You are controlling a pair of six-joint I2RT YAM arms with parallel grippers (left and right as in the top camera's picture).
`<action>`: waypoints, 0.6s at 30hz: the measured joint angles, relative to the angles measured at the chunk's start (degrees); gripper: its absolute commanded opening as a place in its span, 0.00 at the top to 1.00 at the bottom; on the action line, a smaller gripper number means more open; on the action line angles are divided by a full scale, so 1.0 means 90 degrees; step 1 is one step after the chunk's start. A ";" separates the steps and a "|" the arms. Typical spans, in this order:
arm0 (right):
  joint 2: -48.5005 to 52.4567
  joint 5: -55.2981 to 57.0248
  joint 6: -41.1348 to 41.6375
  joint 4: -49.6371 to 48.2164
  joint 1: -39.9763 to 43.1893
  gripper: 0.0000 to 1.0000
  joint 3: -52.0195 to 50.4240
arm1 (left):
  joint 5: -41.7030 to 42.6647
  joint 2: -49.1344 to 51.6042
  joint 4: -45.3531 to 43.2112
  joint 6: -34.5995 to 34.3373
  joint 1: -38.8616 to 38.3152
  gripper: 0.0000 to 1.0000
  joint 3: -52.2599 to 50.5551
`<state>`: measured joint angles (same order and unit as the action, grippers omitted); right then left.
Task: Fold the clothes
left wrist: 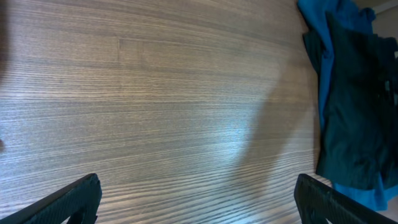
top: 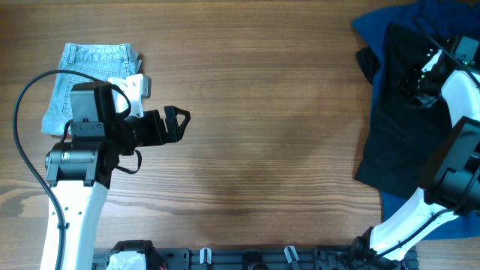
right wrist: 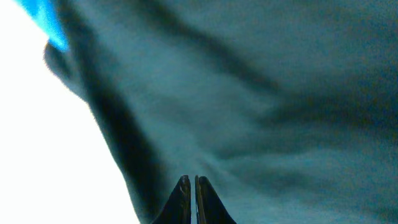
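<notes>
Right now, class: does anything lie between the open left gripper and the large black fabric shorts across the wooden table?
Nothing visible. Only bare wooden table separates the left gripper from the black fabric shorts, which lie on a royal-blue garment.

A: Any writing, label, brand or number legible anywhere?
B: None. The denim shorts [top: 90, 60] at upper left show plain fabric, and the tabletop [top: 262, 90] only wood grain.
A: And the dark cloth at the right edge?
B: The black shorts [top: 397, 127] carry nothing readable in any view.
</notes>
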<state>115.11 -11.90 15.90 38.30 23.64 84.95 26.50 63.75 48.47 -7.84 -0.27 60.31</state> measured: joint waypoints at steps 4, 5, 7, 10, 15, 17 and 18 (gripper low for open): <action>0.0000 -0.0420 -0.0262 -0.0007 -0.0175 0.46 0.0000 | 0.0000 0.0000 0.0000 0.0000 0.0000 0.00 0.0000; 0.0000 -0.0442 -0.0260 -0.0015 -0.0226 0.46 0.0000 | 0.0000 0.0000 0.0002 0.0000 0.0000 0.00 0.0000; 0.0000 -0.0401 -0.0260 -0.0029 -0.0350 0.47 0.0000 | 0.0000 0.0000 0.0002 0.0000 0.0000 0.00 0.0000; 0.0000 -0.0262 -0.0233 -0.0129 -0.0512 0.57 0.0000 | 0.0000 0.0000 0.0002 0.0000 0.0000 0.00 0.0000; 0.0007 0.0296 -0.0056 -0.0160 -0.0719 0.62 0.0000 | 0.0044 0.0000 0.0002 0.0000 0.0000 0.00 -0.0002; 0.0007 0.0444 -0.0032 -0.0160 -0.0719 0.65 0.0000 | 0.0073 0.0000 0.0002 -0.0002 0.0000 0.00 0.0000; 0.0007 0.0627 0.0007 -0.0160 -0.0719 0.66 0.0000 | 0.0095 0.0000 0.0002 -0.0002 0.0000 0.00 0.0000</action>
<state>115.18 -6.26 15.97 36.86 17.17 84.95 27.35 63.75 48.49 -7.86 -0.27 60.31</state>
